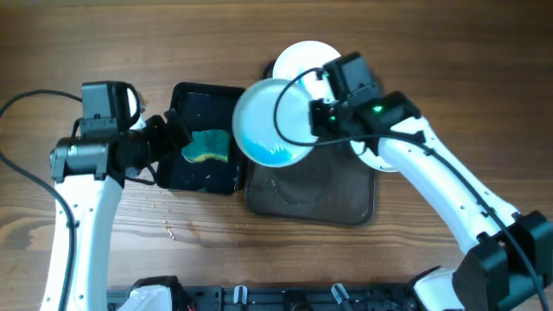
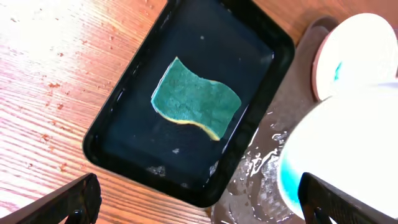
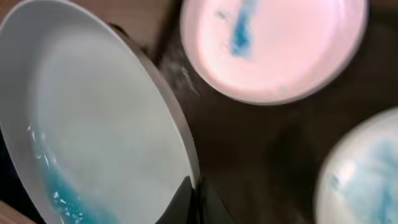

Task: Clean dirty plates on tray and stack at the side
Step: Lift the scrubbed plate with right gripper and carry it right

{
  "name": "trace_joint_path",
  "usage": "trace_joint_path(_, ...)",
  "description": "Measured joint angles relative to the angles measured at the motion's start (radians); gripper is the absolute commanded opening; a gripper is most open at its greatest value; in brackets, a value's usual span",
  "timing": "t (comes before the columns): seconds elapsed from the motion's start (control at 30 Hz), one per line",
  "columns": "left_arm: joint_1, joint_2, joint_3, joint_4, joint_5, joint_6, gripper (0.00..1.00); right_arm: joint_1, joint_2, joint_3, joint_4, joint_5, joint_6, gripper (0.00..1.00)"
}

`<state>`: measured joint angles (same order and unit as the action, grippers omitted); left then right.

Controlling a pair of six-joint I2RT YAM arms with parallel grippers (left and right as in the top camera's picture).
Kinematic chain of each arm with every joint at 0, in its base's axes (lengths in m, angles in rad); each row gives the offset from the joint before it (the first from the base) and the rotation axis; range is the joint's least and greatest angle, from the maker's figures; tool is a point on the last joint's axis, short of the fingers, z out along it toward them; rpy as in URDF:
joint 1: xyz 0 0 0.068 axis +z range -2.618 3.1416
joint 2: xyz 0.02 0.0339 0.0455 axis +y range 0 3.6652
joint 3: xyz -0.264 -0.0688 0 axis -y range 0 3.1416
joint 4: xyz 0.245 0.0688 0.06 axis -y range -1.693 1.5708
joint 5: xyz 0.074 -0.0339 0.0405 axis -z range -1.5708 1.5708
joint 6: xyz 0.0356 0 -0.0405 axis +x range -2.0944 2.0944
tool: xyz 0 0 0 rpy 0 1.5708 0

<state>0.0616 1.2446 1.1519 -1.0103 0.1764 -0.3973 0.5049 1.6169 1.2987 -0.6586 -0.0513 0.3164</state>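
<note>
- Plate with the blue smear hangs tilted in the air between basin and brown tray; I think it is held this way so its dirty face turns toward the left arm for wiping
- Right gripper has its jaws closed on the plate rim, with nothing else in them
- Left gripper hovers over the basin edge, jaws wide apart and empty; I judge it must take the sponge first
- Basin holds shallow water and the sponge, green side up, lying free near the middle
- Brown tray carries a pink plate with a blue streak and one more smeared plate, both lying flat; water drops are on the tray
- I see no cleaned stack at the side yet
</note>
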Motion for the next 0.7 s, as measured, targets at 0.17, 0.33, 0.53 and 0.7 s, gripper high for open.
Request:
trace_joint_path(0.17,0.000,-0.111,0.000,-0.022,0.005,0.000,1.00,0.158,0.060,0.002,0.243,0.158,0.004,0.04)
trace_joint_path(0.33,0.000,-0.235,0.000,-0.053,0.005,0.000,1.00,0.315,0.133,-0.002,0.549,0.497,-0.203,0.04)
trace_joint_path(0.53,0.000,-0.265,0.000,-0.071,0.005,0.000,1.00,0.447,0.133,0.002,0.797,0.795,-0.632,0.04)
trace_joint_path(0.7,0.000,-0.265,0.000,-0.082,0.005,0.000,1.00,0.476,0.133,0.002,0.864,0.882,-0.779,0.04)
